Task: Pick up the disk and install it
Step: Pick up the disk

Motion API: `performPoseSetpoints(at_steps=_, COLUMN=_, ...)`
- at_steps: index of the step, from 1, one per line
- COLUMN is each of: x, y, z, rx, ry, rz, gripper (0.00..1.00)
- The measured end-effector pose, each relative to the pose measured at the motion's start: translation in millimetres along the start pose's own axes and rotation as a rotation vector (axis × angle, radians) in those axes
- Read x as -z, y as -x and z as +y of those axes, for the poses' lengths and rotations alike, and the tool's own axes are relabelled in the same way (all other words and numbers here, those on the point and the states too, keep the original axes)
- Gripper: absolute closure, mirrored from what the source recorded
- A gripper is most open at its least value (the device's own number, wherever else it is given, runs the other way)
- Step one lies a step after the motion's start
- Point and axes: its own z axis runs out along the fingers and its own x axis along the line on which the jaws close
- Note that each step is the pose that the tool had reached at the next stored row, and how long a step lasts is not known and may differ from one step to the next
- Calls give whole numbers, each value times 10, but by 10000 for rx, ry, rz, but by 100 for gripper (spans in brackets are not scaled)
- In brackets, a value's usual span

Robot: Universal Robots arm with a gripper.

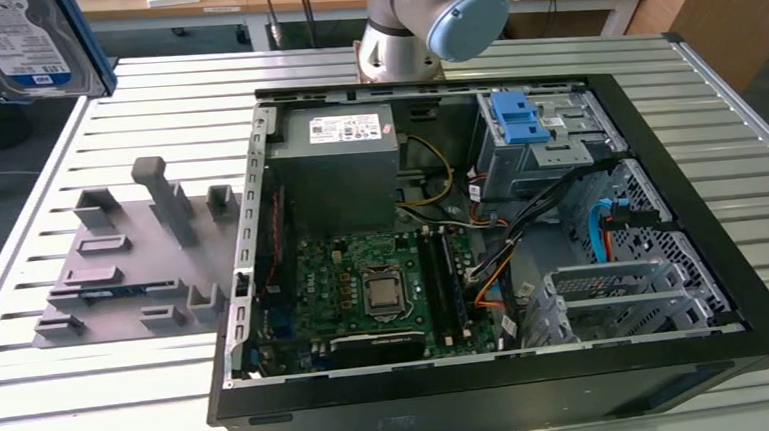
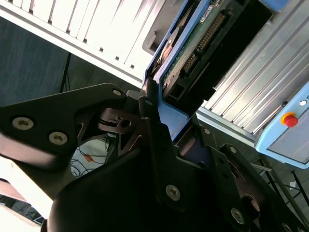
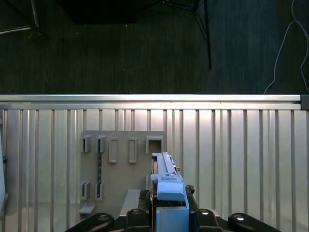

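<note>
The disk [image 1: 21, 47] hangs high above the table at the exterior view's far left, its blue-and-white label facing the camera and a blue rail along its edge. In the first wrist view the disk [image 3: 166, 183] stands edge-on, with its blue carrier tab clamped in my gripper [image 3: 169, 215]. The second wrist view shows its green circuit board and blue rail [image 2: 193, 46] gripped by the black fingers [image 2: 150, 108] of my gripper [image 2: 176, 123]. My gripper is shut on the disk, above the grey slotted holder [image 3: 120, 164].
An open computer case [image 1: 709, 286] lies on the slatted table [image 1: 129, 411]. Inside it are a metal drive cage with blue tabs [image 1: 519, 117], a grey power supply [image 1: 342, 168] and the motherboard [image 1: 376, 291]. The grey holder [image 1: 127, 256] sits to the exterior view's left of the case. The arm's base [image 1: 427, 18] stands behind.
</note>
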Motion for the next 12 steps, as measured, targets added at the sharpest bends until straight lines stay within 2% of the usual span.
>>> performPoseSetpoints(at_steps=7, x=50, y=0, z=1, rx=0, ry=1, rz=1, gripper=64)
performPoseSetpoints(at_steps=12, x=51, y=0, z=1, rx=0, ry=0, rz=-1, gripper=64)
